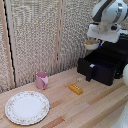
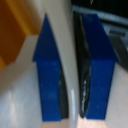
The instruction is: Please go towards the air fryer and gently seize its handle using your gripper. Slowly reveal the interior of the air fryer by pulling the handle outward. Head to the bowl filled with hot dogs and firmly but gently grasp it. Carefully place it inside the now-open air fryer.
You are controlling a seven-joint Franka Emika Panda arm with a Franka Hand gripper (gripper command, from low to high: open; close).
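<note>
One pale wooden table [image 1: 95,107] fills the foreground in front of a wall of woven beige panels [image 1: 35,35], and on it stand a pink mug [image 1: 42,80], a floral-rimmed plate [image 1: 27,107] and an orange-yellow block [image 1: 76,89], all well apart from the matte-black air fryer [image 1: 106,62] at the exterior view's right, whose drawer stands pulled out with its handle [image 1: 89,76] facing the table. Above the open drawer the hand [image 1: 93,46] is clenched on the rim of the white bowl [image 1: 91,45], the wrist view showing its blue fingers [image 2: 50,75] nearly together with the thin pale rim between them; the hot dogs [image 1: 90,43] show only as a yellowish patch inside.
</note>
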